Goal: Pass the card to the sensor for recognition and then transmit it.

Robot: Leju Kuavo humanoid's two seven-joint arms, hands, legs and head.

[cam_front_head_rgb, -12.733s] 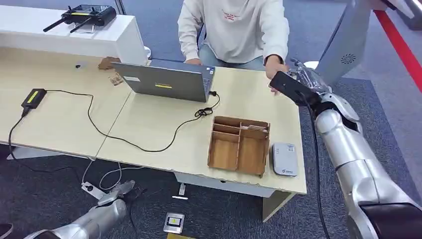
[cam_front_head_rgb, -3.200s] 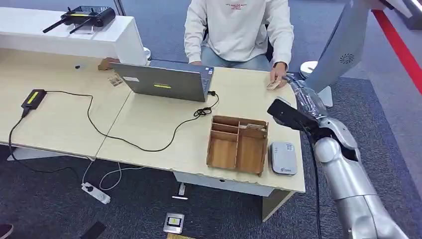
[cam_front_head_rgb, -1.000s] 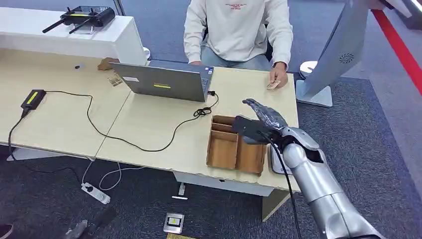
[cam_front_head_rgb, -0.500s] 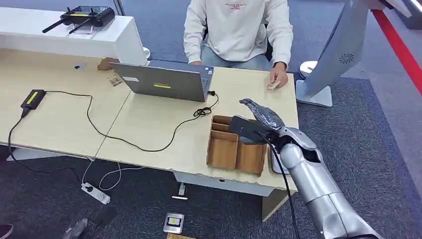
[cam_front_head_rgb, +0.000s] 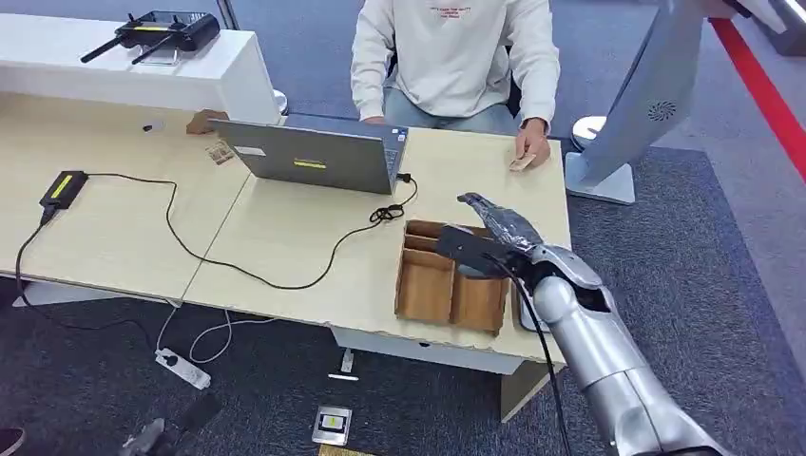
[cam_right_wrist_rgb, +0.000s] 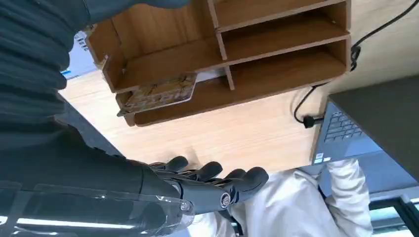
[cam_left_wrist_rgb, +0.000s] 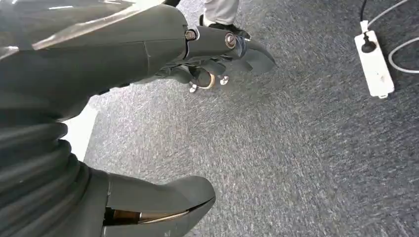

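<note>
- Grey carpet [cam_left_wrist_rgb: 306, 148] lies under the robot's left hand [cam_left_wrist_rgb: 148, 74], which hangs low beside the desk; its dark fingers [cam_left_wrist_rgb: 222, 44] are loosely apart and hold nothing. A white power strip [cam_left_wrist_rgb: 374, 64] lies on the carpet near it.
- On the far left of the pale wooden surface [cam_front_head_rgb: 124, 237] sits a small black box with a yellow label [cam_front_head_rgb: 64, 187], its black cable [cam_front_head_rgb: 190, 242] trailing across to the grey laptop [cam_front_head_rgb: 314, 157].
- Behind that, a white raised counter [cam_front_head_rgb: 143, 81] carries a black remote controller with antennas [cam_front_head_rgb: 157, 28].
- A person in a white sweatshirt [cam_front_head_rgb: 456, 52] sits behind the laptop, one hand [cam_front_head_rgb: 529, 147] resting on the surface over a small tan card [cam_front_head_rgb: 521, 163].
- Toward the right stands the brown wooden compartment tray [cam_front_head_rgb: 432, 285]. The wrist view shows a patterned tan card [cam_right_wrist_rgb: 158, 94] standing tilted in one of its compartments by the far corner.
- The robot's right hand [cam_front_head_rgb: 499, 223] hovers over the tray's far right corner, fingers [cam_right_wrist_rgb: 217, 173] stretched out and slightly spread, gripping nothing.
- Just right of the tray, a white-grey card sensor [cam_front_head_rgb: 519, 309] peeks out from under the silver right forearm [cam_front_head_rgb: 589, 342].
</note>
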